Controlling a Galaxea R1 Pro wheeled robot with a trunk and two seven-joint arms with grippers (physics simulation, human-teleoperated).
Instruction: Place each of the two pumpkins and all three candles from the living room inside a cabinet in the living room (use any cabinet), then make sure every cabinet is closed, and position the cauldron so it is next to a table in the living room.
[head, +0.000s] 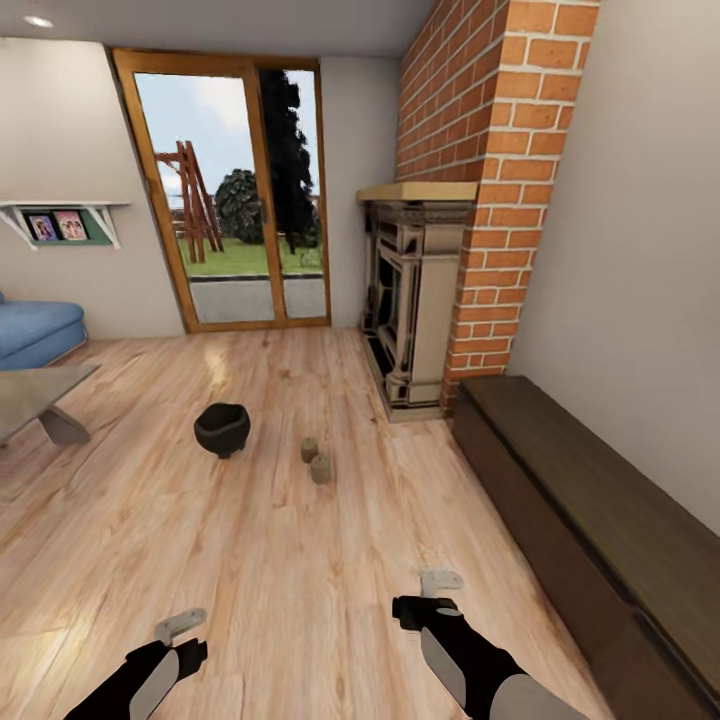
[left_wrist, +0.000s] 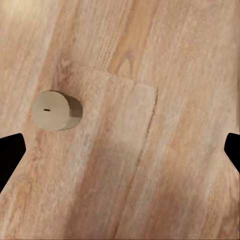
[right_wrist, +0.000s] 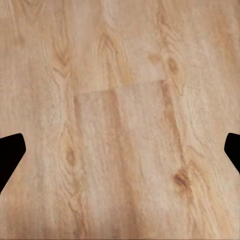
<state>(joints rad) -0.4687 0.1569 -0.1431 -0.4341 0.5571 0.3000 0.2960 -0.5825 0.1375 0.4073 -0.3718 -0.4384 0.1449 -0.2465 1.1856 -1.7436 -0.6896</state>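
Little looks done yet. The cauldron (head: 222, 428) sits on open floor, apart from the table (head: 40, 392) to its left. Two candles (head: 315, 461) stand right of the cauldron; a third (left_wrist: 56, 110) lies under my left gripper (left_wrist: 120, 150). My right gripper (right_wrist: 120, 150) is empty; both spread wide. Cabinet (head: 590, 520) far right, drawers flush. Fireplace (head: 410, 295) beyond; floor unobstructed.

Black arms, grey panels, pale grey gripper (head: 441, 579) tips.

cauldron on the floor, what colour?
Matte black, dark inside. The cauldron shows best in the head view, standing on the light wood floor.
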